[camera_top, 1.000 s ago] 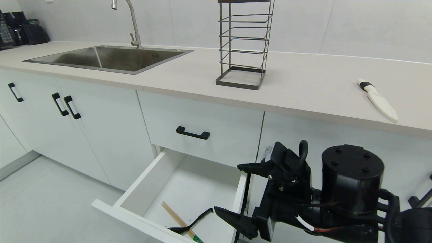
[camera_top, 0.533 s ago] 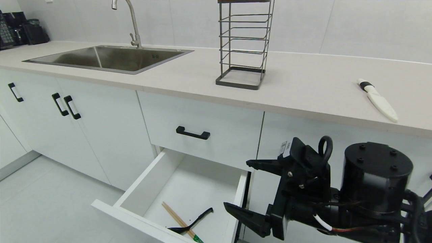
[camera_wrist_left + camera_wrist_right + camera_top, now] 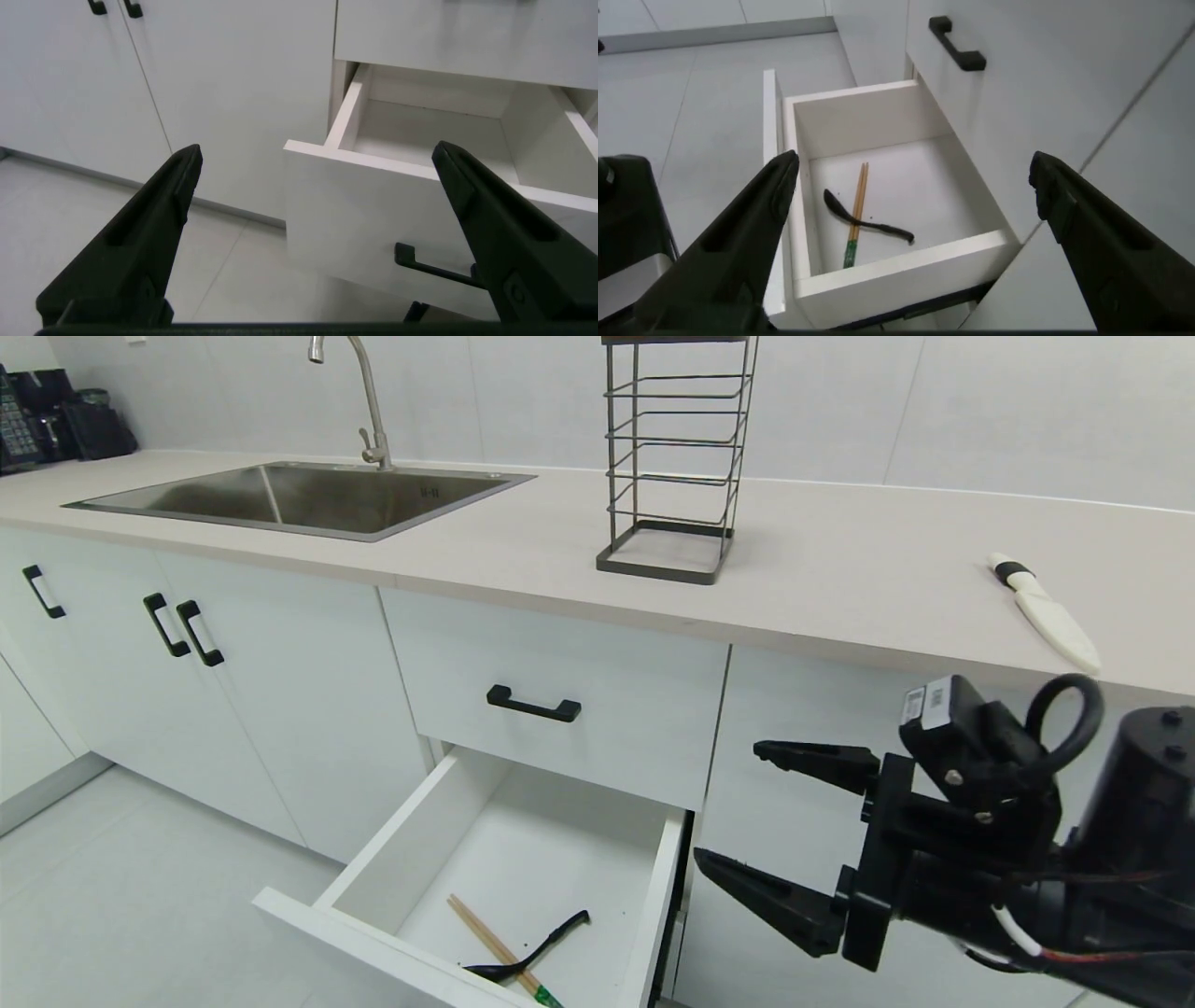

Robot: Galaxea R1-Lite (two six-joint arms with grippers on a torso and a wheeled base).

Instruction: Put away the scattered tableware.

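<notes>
A white knife (image 3: 1044, 612) lies at the right on my pale bench (image 3: 840, 560). Chopsticks (image 3: 487, 935) and a black spoon (image 3: 555, 933) sit in the open drawer (image 3: 541, 859), bottom centre. My right pincer (image 3: 726, 801) and left pincer (image 3: 318, 154) gape apart.

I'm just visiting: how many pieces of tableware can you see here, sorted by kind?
Chopsticks: 2, lying in the open drawer
Black spoon: 1, in the same drawer, across the chopsticks
White knife: 1, on the counter
Total: 4
</notes>
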